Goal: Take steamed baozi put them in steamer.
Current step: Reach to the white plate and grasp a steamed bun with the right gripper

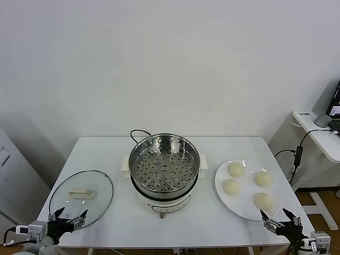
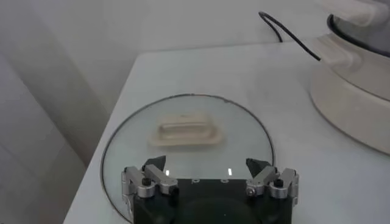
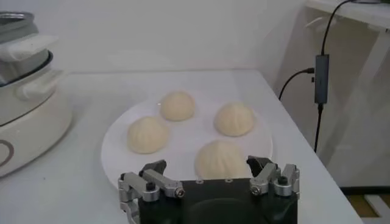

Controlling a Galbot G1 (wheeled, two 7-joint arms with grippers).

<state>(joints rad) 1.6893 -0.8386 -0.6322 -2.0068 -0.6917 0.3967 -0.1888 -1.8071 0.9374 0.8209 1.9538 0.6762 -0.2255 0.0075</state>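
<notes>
You had a white table (image 1: pixel 106 154) set against a pale wall, and three things rested directly on its top. At the centre stood the steamer (image 1: pixel 163 170), its steel pot seated on a white electric base, with a black cord (image 1: pixel 139 132) curling off the back toward the far edge. To the robot's left, near the front corner, the round glass lid (image 1: pixel 81 196) lay flat, white handle up, well apart from the base. To the robot's right, just beside the steamer, sat the flat white plate (image 1: pixel 222 191), reaching close to the table's front right edge and carrying four steamed baozi (image 1: pixel 236 170).
</notes>
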